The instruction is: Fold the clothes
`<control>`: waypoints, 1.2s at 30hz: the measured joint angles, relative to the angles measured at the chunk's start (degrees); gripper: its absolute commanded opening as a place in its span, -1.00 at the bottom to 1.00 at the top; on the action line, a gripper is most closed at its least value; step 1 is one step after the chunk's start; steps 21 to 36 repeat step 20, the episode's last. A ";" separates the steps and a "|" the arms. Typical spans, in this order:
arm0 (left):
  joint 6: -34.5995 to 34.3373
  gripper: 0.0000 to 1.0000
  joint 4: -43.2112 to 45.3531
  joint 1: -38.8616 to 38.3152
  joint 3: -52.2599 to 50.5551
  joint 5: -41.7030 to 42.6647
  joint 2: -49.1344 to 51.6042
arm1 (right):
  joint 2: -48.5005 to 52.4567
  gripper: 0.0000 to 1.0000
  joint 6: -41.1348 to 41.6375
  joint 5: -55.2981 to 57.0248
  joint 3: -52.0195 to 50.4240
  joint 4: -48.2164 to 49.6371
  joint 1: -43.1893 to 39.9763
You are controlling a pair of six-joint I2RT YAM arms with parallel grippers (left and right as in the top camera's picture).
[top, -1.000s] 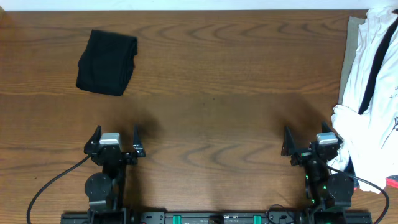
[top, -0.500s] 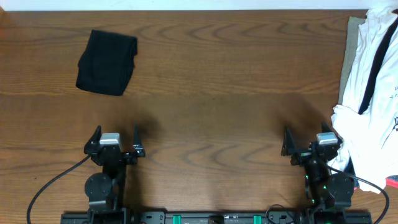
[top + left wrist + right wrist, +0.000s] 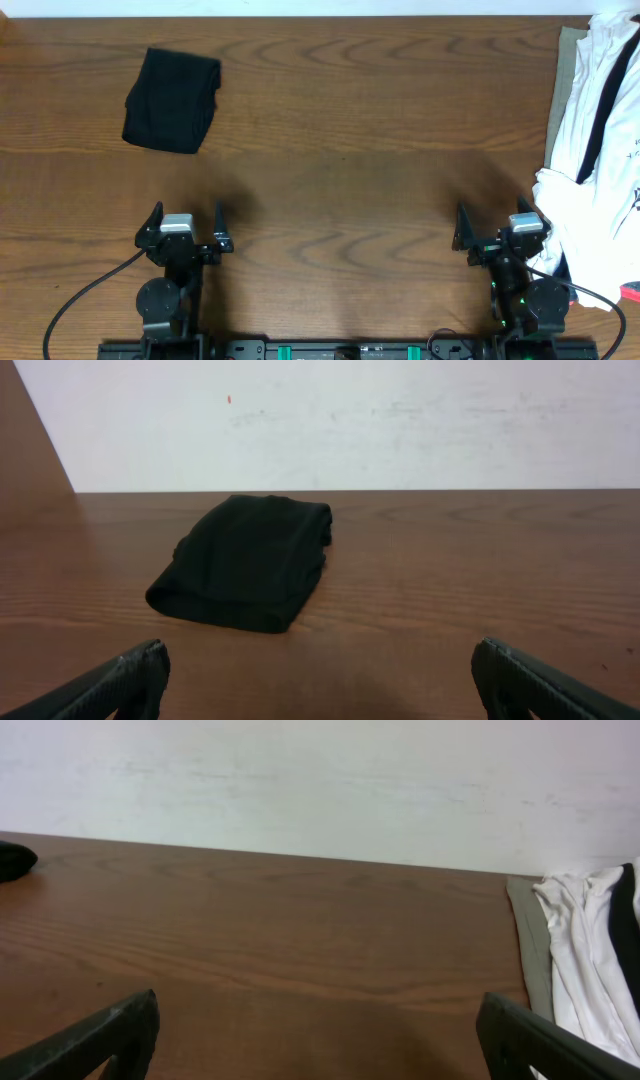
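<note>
Black soft-fabric garment (image 3: 172, 101) lay as a compact folded bundle at the far left of the brown wooden table (image 3: 350, 150), well apart from both arms. Nothing had changed over the last second: the bundle kept its shape and place, and neither arm had shifted. The left gripper (image 3: 187, 222) hovered at the near edge, facing the bundle, with its jaws wide apart and empty. The right gripper (image 3: 318, 1035) was likewise spread wide and held nothing, just beside the heap of white garments with black straps (image 3: 600, 130) at the right edge. Judging from that stillness and the tidy bundle, the fold looked finished, with both arms parked. Against the earlier overhead view, no difference showed at all.
</note>
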 measured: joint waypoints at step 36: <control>0.00 0.96 0.00 0.00 0.00 0.00 0.00 | 0.00 0.98 0.00 0.00 0.00 0.00 0.00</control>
